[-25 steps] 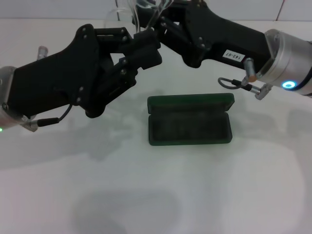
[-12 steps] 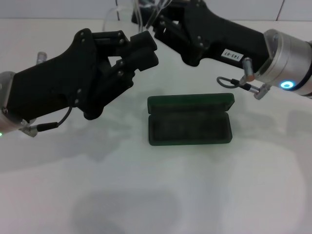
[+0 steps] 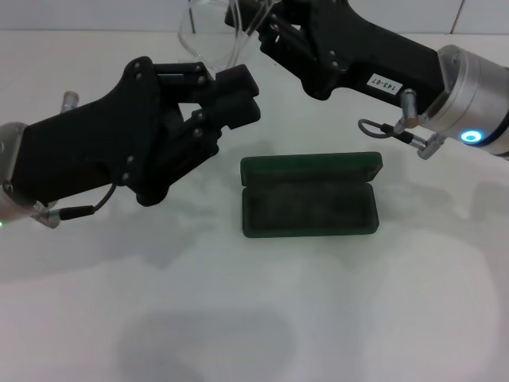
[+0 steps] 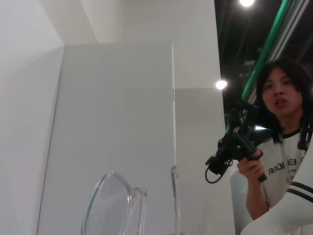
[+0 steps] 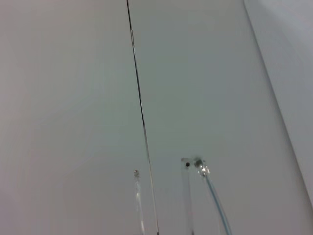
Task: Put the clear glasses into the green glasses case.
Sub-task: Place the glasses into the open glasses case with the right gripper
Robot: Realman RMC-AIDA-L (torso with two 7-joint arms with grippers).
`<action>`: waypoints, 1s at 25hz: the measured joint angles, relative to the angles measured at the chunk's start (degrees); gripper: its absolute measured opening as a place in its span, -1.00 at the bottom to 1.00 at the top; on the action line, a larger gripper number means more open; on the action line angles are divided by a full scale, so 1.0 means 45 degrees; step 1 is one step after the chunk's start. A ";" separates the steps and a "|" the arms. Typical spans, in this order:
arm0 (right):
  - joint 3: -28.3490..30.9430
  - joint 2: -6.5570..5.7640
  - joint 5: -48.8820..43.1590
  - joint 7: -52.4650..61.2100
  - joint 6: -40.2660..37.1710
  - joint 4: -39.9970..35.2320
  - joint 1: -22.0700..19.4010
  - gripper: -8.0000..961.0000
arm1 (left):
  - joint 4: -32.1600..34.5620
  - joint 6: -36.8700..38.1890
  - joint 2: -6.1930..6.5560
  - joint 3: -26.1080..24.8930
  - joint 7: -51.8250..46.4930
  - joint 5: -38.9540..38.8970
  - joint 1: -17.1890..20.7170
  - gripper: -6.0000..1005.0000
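Observation:
The clear glasses (image 3: 208, 11) hang in the air at the far middle of the table, with my right gripper (image 3: 248, 17) shut on them. The left wrist view shows one transparent lens (image 4: 110, 205), and the right wrist view shows the thin clear arm ends (image 5: 211, 196). My left gripper (image 3: 242, 95) hovers just below and in front of the glasses, its fingers closed on them. The green glasses case (image 3: 310, 205) lies open on the table to the right of the left gripper, with its lid standing at the back and its dark lining bare.
The case rests on a white table (image 3: 318, 318). A white wall runs behind the table. In the left wrist view a person (image 4: 279, 147) stands beyond the wall panels holding a black handheld device.
My left gripper has stayed about where it was. The right gripper has held the glasses nearly in place. The case has not moved.

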 joint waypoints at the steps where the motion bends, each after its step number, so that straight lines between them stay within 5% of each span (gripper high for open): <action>1: -0.0014 0.0000 -0.0005 -0.0001 0.0011 0.0001 0.0011 -0.76 | -0.0013 0.0000 0.0002 -0.0021 0.0001 -0.0002 -0.0013 -0.67; 25: -0.1522 -0.0001 -0.0098 -0.0190 0.1066 -0.0482 0.0467 -0.76 | -0.0074 -0.0220 -0.0055 -0.0101 0.0506 -0.0202 -0.0014 -0.67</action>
